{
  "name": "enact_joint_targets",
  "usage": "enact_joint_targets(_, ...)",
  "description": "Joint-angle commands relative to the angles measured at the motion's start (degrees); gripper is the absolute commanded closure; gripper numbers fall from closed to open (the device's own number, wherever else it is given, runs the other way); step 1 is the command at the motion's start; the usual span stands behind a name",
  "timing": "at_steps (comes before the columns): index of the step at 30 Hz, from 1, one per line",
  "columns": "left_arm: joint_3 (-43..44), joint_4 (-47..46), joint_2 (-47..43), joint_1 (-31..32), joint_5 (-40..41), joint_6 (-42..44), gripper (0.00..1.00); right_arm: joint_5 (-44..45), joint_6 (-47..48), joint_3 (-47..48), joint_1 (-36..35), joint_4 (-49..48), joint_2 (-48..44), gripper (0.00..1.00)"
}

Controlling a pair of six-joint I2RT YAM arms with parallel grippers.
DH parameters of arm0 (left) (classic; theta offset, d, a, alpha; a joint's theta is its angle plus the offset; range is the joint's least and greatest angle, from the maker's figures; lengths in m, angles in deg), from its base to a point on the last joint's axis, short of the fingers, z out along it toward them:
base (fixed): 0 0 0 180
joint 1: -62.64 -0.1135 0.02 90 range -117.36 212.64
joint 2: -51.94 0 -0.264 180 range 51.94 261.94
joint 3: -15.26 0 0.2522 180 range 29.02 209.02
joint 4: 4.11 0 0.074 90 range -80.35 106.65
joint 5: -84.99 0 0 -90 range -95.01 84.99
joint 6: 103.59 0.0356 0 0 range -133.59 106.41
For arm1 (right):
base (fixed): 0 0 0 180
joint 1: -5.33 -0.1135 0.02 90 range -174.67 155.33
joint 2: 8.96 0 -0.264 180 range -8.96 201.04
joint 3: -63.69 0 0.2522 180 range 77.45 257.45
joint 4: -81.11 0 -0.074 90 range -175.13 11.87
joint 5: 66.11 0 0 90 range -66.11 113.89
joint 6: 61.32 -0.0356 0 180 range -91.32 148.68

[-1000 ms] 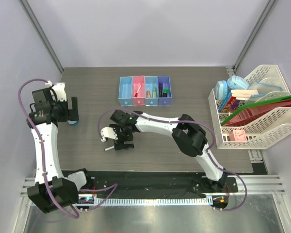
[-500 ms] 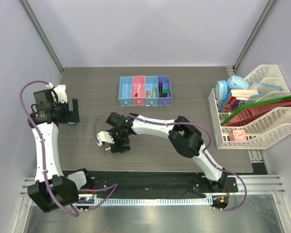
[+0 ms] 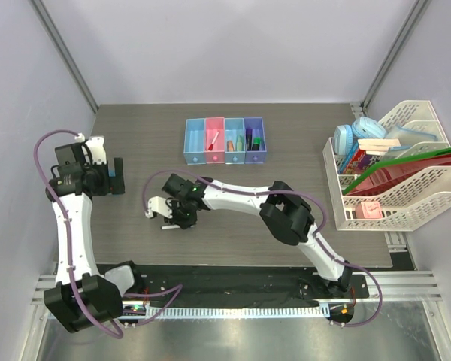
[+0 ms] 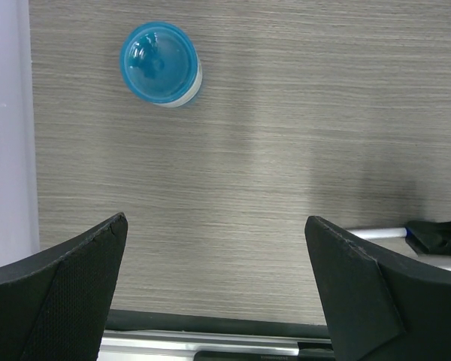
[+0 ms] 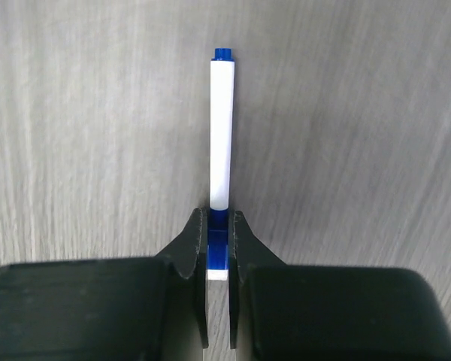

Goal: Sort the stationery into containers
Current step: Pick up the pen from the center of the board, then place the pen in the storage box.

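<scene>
White with a blue cap, a marker lies flat on the grey wood-grain counter, left of centre. The right gripper is clamped on its blue end, and the barrel points away from the fingers. Further left, the left gripper hangs over the counter with its jaws wide apart, holding nothing. A round tub with a blue lid lies just beyond it, untouched. At the far middle sits the row of four bins, with small items inside.
</scene>
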Motion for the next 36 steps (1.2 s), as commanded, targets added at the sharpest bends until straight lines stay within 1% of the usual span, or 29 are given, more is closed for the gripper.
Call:
enact_joint_targets(1,-0.9,-1.7,-1.5,-0.4,-0.8,0.1,0.00,6.9,-12.2,-0.4,2.1,-4.6,-4.2,0.99)
enact_joint_targets(4,-2.0,-2.5,-0.5,-0.3,0.0,-0.6,0.00,6.5,-21.0,1.4,6.3,-6.4,-6.9,0.99)
enact_joint_targets(5,-2.1,-2.8,0.0,-0.4,0.4,-1.0,0.00,5.7,-23.1,2.0,9.5,-7.5,-8.0,0.99)
enact_joint_targets(6,-2.4,-3.8,1.0,-0.4,1.1,-1.4,0.00,4.6,-27.7,3.2,11.2,-8.4,-8.3,0.99)
enact_joint_targets(8,-2.7,-5.1,2.6,-0.3,1.9,-2.6,0.00,1.3,-31.2,4.7,14.8,-10.7,-8.9,0.99)
enact_joint_targets(9,-2.6,-6.1,4.5,-0.4,1.8,-2.9,0.00,0.4,-32.6,6.6,18.0,-11.3,-8.9,0.99)
enact_joint_targets(13,1.8,-6.3,10.5,-0.4,0.0,-4.8,0.00,-5.5,-39.0,13.0,25.0,-12.0,-7.7,0.99)
enact_joint_targets(14,2.5,-6.4,11.8,-0.4,-0.3,-6.0,0.00,-9.2,-40.3,13.8,26.0,-13.3,-7.6,0.99)
enact_joint_targets(15,3.3,-6.5,13.0,-0.4,-0.5,-6.2,0.00,-11.0,-41.6,14.6,28.5,-14.4,-7.7,0.99)
enact_joint_targets(16,4.8,-6.4,15.3,-0.4,-0.5,-6.5,0.00,-12.8,-45.0,14.8,29.4,-17.2,-7.7,0.99)
enact_joint_targets(17,5.6,-6.5,16.5,-0.4,0.2,-7.0,0.00,-17.1,-46.7,14.4,30.5,-18.9,-7.5,0.99)
enact_joint_targets(19,7.8,-6.6,19.0,-0.3,1.3,-7.1,0.00,-20.8,-51.6,13.8,32.8,-23.9,-6.6,0.99)
enact_joint_targets(21,9.1,-6.9,20.1,-0.4,3.2,-6.7,0.00,-25.4,-54.5,13.1,33.7,-26.7,-5.6,0.99)
enact_joint_targets(24,10.7,-7.3,21.6,-0.4,5.0,-5.6,0.00,-29.8,-59.7,12.2,34.9,-32.0,-3.5,0.99)
enact_joint_targets(26,11.6,-7.3,22.7,-0.4,6.2,-4.2,0.00,-31.5,-62.6,10.4,35.4,-38.0,-2.5,0.99)
enact_joint_targets(27,11.7,-7.3,23.1,-0.4,6.4,-3.7,0.00,-32.9,-66.6,9.5,35.7,-40.7,-2.4,0.99)
enact_joint_targets(28,12.3,-7.2,23.8,-0.3,6.6,-2.3,0.00,-33.5,-68.3,8.5,35.9,-46.0,-2.2,0.99)
enact_joint_targets(30,13.4,-6.7,25.5,-0.3,6.8,-0.7,0.00,-33.7,-73.5,6.1,36.7,-50.3,-1.2,0.99)
enact_joint_targets(31,13.5,-6.8,26.0,-0.4,7.8,0.8,0.00,-33.6,-75.0,5.3,37.2,-54.3,-0.9,0.99)
enact_joint_targets(33,14.0,-6.8,27.5,-0.3,8.3,2.3,0.00,-32.6,-77.3,4.2,38.4,-56.0,0.5,0.99)
enact_joint_targets(35,14.3,-6.7,29.0,-0.4,8.3,3.6,0.00,-30.4,-76.3,3.7,39.4,-55.7,1.2,0.99)
enact_joint_targets(36,14.5,-6.3,29.5,-0.3,8.3,4.0,0.00,-29.5,-73.8,3.7,39.6,-54.7,1.4,0.99)
